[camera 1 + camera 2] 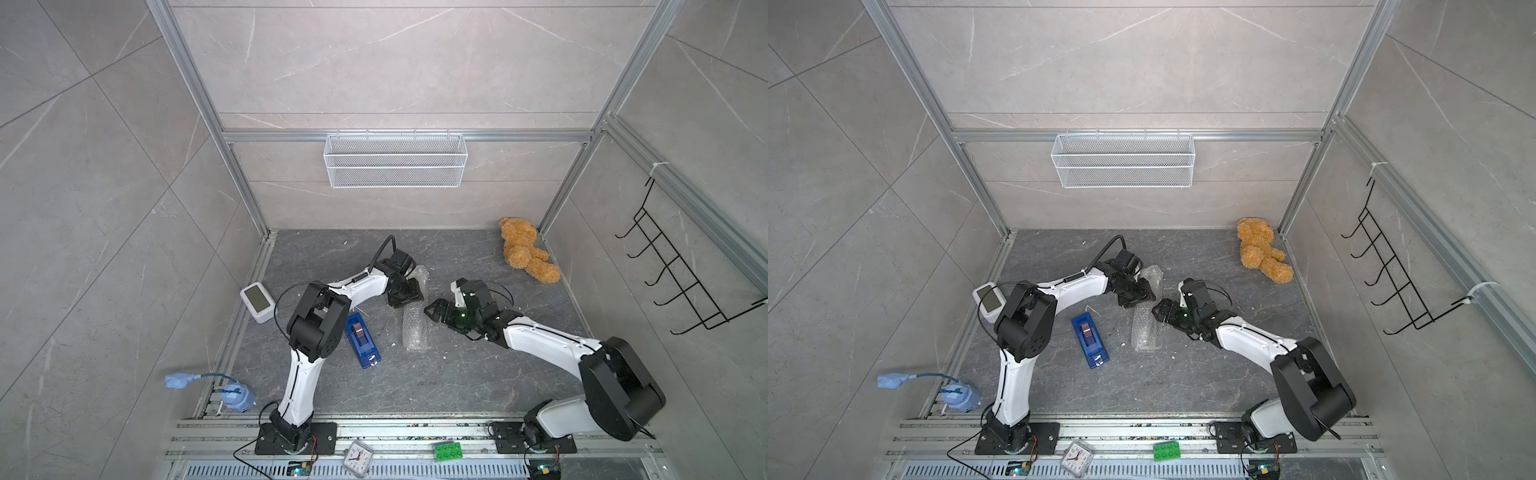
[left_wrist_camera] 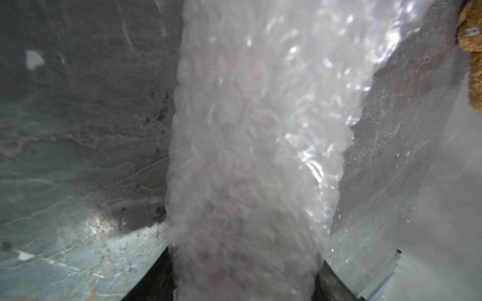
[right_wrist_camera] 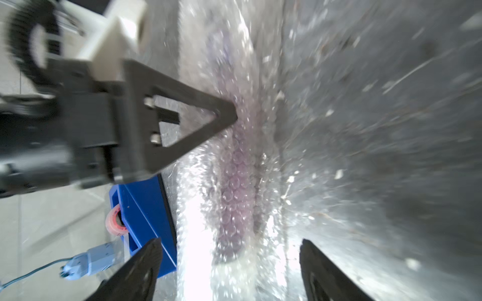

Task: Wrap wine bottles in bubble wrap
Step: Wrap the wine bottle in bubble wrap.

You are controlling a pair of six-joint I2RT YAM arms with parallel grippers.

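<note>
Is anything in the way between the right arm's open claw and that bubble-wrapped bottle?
Nothing visible. The right gripper faces the bubble wrap directly; the left gripper clamps it farther along, clear of that path.

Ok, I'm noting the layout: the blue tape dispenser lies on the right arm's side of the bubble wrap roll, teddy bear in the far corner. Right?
Wrong side: the blue tape dispenser lies on the left arm's side of the bubble wrap roll, as both top views show. The teddy bear is in the far corner.
</note>
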